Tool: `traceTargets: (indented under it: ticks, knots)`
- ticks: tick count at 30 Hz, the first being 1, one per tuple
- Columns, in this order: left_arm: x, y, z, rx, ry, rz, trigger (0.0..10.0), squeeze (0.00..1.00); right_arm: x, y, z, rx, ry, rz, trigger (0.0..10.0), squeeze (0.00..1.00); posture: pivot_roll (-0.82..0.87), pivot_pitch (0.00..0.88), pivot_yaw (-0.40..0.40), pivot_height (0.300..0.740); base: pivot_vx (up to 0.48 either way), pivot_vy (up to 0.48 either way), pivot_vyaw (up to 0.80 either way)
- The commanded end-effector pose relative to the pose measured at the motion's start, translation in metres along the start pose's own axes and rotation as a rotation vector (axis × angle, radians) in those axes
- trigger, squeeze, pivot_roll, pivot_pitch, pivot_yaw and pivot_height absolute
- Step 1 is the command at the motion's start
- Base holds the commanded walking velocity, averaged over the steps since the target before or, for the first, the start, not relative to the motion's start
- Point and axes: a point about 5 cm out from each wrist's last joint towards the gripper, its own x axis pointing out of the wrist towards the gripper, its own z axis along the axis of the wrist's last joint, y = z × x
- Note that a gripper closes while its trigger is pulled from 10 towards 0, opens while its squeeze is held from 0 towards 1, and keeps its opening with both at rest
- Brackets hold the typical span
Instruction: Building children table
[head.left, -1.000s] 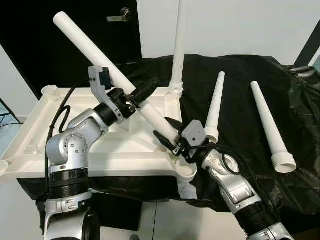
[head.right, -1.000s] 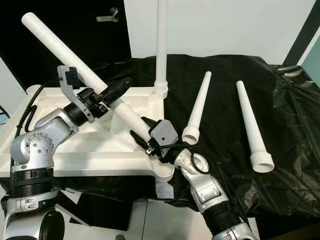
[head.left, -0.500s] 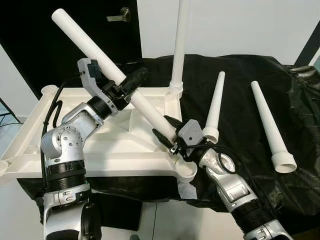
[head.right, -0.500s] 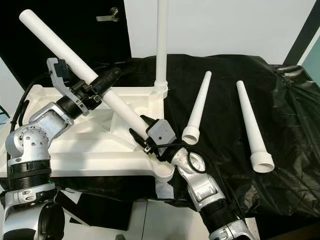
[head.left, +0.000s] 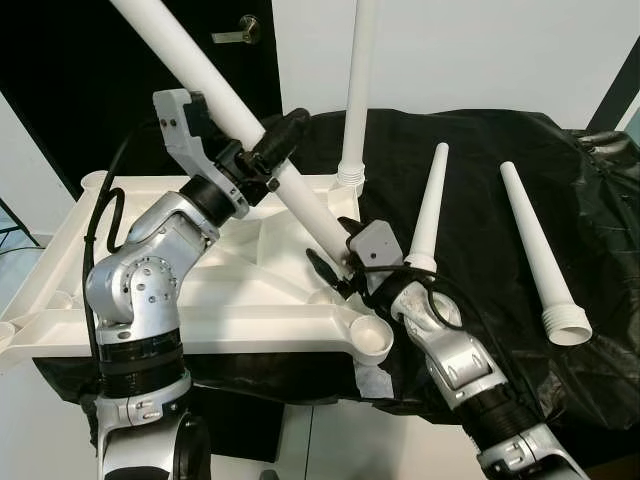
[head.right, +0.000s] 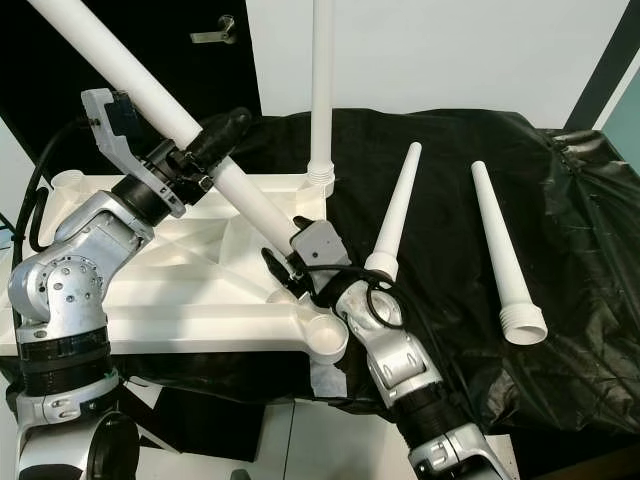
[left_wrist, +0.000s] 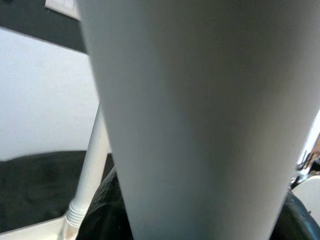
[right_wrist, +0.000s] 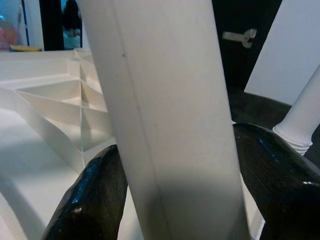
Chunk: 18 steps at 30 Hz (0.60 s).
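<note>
In the left eye view the step in hand looks like fitting a second leg: the left pincer (head.left: 268, 160) is clamped around the upper middle of a slanted white table leg (head.left: 215, 75), and the right pincer (head.left: 335, 262) grips the same leg at its lower end, just above the upturned white tabletop (head.left: 70, 250) on the black-draped bench (head.left: 500, 150). One fitted leg (head.left: 358, 80) already stands upright in the corner socket just beyond the right pincer; the near corner socket (head.left: 372, 338) just below that pincer is open, and two spare legs (head.left: 430, 205) lie on the cloth to its right. Against the earlier frames the leg stands steeper, the left pincer has risen and the leg's lower end has shifted a little sideways. The next move, I judge, calls for bringing the leg upright, seating its threaded end in a socket and turning it. The right eye view shows the same arrangement. In the left wrist view the leg crosses close before the lens, with the fitted leg behind. In the right wrist view both black fingers (right_wrist: 90, 200) press against the leg's sides, the tabletop's ribs beyond.
</note>
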Motion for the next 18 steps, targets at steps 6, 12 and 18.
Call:
traceTargets:
  ticks: [6,12,18]
  knots:
    - [0.003,-0.017,0.002,0.103,-0.019,-0.02,10.0,0.0,0.007,0.001,0.003,-0.027,0.04,0.026,10.0,0.0,0.03,0.0,0.011,0.74,0.0,0.0,0.0]
    - [0.003,-0.023,-0.002,0.116,-0.007,-0.022,10.0,0.0,0.01,0.003,0.003,-0.043,0.058,0.048,10.0,0.0,0.04,0.0,0.008,0.74,0.0,0.0,0.0]
    - [0.005,-0.031,-0.005,0.141,-0.012,-0.04,10.0,0.0,0.015,0.003,0.008,-0.044,0.054,0.052,10.0,0.0,0.04,0.0,0.009,0.74,0.0,0.0,0.0]
